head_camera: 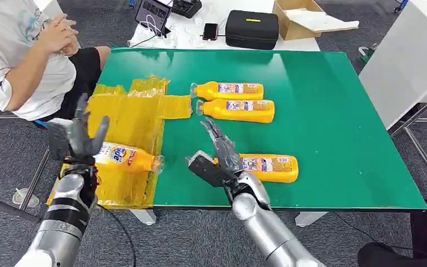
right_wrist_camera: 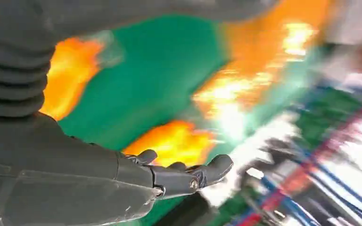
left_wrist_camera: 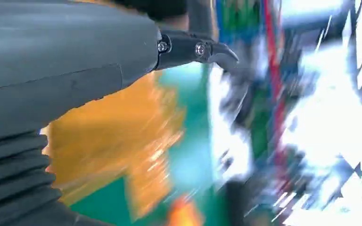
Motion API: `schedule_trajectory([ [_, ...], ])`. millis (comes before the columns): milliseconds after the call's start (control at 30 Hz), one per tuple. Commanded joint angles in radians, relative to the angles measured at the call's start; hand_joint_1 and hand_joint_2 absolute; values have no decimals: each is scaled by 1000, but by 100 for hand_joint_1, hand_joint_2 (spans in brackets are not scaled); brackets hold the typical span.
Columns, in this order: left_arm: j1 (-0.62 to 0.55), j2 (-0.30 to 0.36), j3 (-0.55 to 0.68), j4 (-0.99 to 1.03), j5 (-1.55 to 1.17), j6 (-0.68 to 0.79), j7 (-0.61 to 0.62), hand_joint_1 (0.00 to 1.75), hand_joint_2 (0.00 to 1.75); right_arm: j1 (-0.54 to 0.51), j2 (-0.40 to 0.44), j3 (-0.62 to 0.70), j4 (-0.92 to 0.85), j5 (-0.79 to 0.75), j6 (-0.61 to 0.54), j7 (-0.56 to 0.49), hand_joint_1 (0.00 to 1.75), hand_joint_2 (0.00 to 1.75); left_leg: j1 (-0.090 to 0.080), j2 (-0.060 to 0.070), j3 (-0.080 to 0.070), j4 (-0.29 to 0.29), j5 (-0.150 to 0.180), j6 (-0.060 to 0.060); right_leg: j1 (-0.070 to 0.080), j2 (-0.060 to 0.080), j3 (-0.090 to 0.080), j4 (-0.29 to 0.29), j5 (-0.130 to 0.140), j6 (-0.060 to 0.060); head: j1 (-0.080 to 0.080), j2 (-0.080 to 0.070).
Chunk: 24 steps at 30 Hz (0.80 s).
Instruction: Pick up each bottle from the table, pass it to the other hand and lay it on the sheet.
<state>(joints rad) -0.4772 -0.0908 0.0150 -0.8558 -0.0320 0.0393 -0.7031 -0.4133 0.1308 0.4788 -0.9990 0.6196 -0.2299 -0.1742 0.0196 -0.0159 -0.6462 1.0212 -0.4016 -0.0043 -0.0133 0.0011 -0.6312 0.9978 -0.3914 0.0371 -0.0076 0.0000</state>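
Observation:
Several orange bottles with clear caps lie on their sides. One bottle rests on the yellow sheet at the left of the green table, its base right beside my left hand. That hand stands with fingers raised and spread, holding nothing; the blurred left wrist view shows the left hand empty too. My right hand hovers open over the table's front, just left of another bottle; the right hand has its fingers stretched out. Two more bottles lie side by side mid-table.
A person in a white shirt sits at the table's left, close to the sheet. Beyond the far edge stand a black case, a cardboard box and a tablet. A white table stands to the right.

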Motion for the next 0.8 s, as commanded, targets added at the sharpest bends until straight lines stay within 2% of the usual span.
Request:
schedule_trajectory([
  [33, 77, -74, 175, -209, -15, 41, 5, 0, 175, -168, -189, 17, 244, 66, 115, 86, 0, 175, 0, 1, 4, 0, -2, 2, 0, 0, 5, -1, -1, -1, 0, 0],
  [133, 82, -73, 158, -187, -25, 45, 5, 0, 175, -161, -219, 11, 228, 75, 137, 96, 0, 175, 0, -1, 2, 0, -1, 1, 0, -2, 2, 0, -1, 0, -1, 0],
  [300, 71, -71, 146, -150, -28, 42, 5, 0, 175, -147, -220, 13, 220, 79, 158, 112, 0, 175, 0, 1, 2, 0, -1, 2, 0, 0, 3, 0, -1, -1, 0, 0],
  [400, 63, -65, 125, -129, -37, 44, 5, 0, 175, -139, -225, 19, 230, 59, 217, 100, 0, 175, 0, 0, 2, 0, -1, 1, 0, -1, 3, 0, -1, -1, 0, 0],
  [667, 63, -65, 125, -129, -37, 44, 5, 0, 175, -139, -225, 19, 230, 59, 217, 100, 0, 175, 0, 0, 2, 0, -1, 1, 1, -1, 2, 0, -1, -1, 0, 0],
  [800, 36, -54, 92, -87, -47, 61, 5, 0, 175, -127, -226, 21, 260, 10, 269, 38, 0, 175, 0, 0, 3, 0, -1, 2, 1, -2, 4, -1, -1, -1, 0, 0],
])
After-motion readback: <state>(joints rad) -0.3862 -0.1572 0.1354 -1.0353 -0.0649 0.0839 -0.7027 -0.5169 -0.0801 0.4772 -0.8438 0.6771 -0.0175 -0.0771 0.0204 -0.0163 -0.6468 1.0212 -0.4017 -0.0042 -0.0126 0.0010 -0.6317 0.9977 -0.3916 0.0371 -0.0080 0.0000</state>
